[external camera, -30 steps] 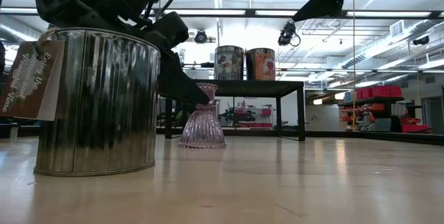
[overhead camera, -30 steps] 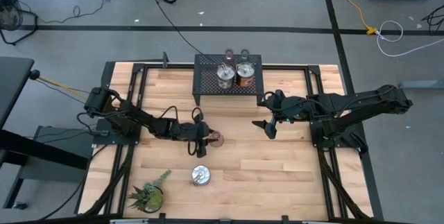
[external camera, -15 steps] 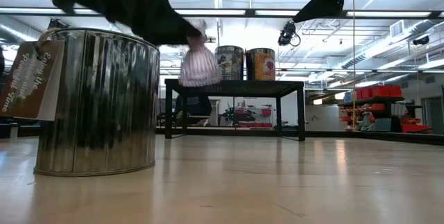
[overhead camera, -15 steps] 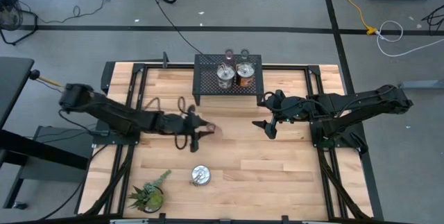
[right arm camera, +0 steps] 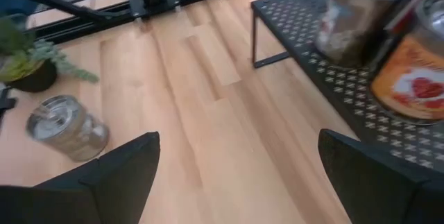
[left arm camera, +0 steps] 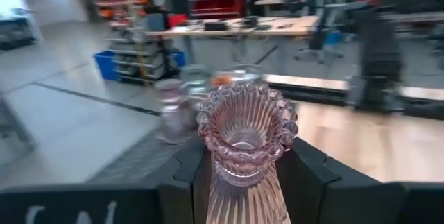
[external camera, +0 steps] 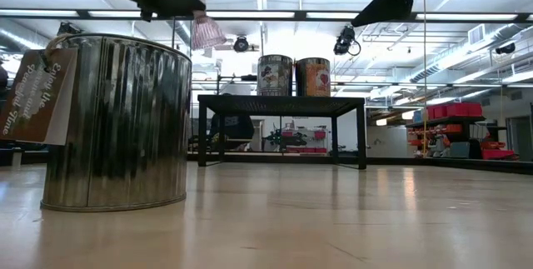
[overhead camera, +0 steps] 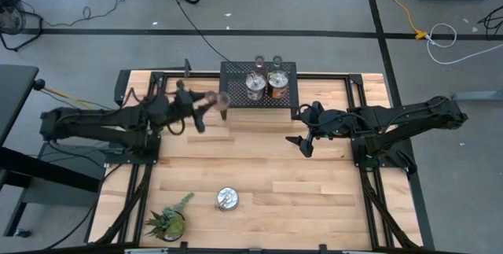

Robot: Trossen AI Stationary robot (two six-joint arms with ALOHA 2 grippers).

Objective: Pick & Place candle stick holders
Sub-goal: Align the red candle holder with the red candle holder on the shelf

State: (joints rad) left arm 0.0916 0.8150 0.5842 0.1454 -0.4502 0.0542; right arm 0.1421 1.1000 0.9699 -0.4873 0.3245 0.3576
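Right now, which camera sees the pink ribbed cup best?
The left wrist view: the pink cup fills the picture, clamped between the left gripper fingers. The high view shows a small blur beside the rack; the low view shows it aloft; the right wrist view misses it.

pink holder (left arm camera: pixel 244 148): base hidden between left hand's fingers | rack cups (left arm camera: pixel 182 102): blurred | silvery tin (external camera: pixel 117 123): out of left wrist view

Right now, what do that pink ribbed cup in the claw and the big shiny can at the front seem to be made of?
The pink ribbed cup, clamped in the left gripper, looks like tinted pressed glass: light passes through it, and it has moulded ribs and a beaded rim. The shiny can looks like polished tin or steel: its ribbed silvery wall mirrors the room. A paper tag hangs from it.
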